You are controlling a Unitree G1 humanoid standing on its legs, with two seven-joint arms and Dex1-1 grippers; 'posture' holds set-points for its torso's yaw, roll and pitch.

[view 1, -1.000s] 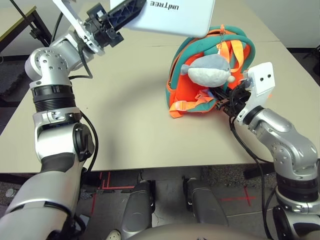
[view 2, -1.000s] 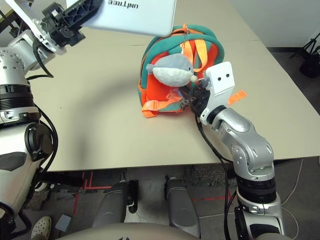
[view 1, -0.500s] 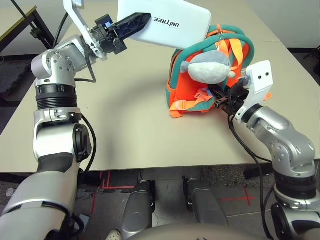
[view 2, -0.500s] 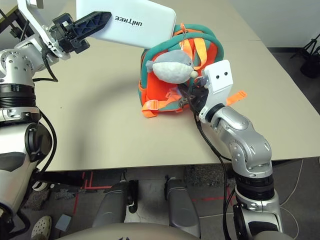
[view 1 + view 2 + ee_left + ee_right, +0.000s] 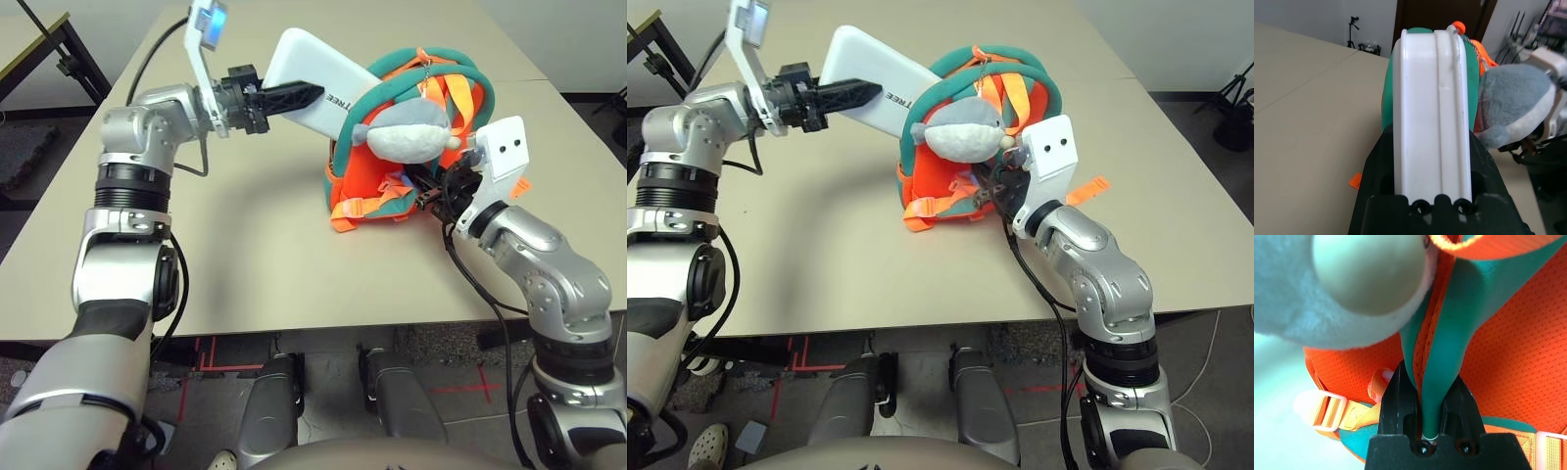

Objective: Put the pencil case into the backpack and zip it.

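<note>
The white pencil case (image 5: 312,76) is tilted, its far end pushed in at the teal-rimmed opening of the orange backpack (image 5: 392,162), which stands on the table. My left gripper (image 5: 294,96) is shut on the case's near end; the left wrist view shows the case (image 5: 1432,107) edge-on between the black fingers (image 5: 1488,181). At the backpack's right side my right gripper (image 5: 1425,396) is shut on the teal trim (image 5: 1449,342). A grey-and-white plush shark (image 5: 409,129) hangs from the backpack's top.
The beige table (image 5: 245,245) has open room to the left of and in front of the backpack. Orange straps with buckles (image 5: 367,208) lie at the backpack's base. A dark stand (image 5: 59,44) is off the table at the far left.
My left arm has swung the pencil case down and to the right, from above the backpack to its opening, and the case now tilts into it. The right gripper has kept its hold.
</note>
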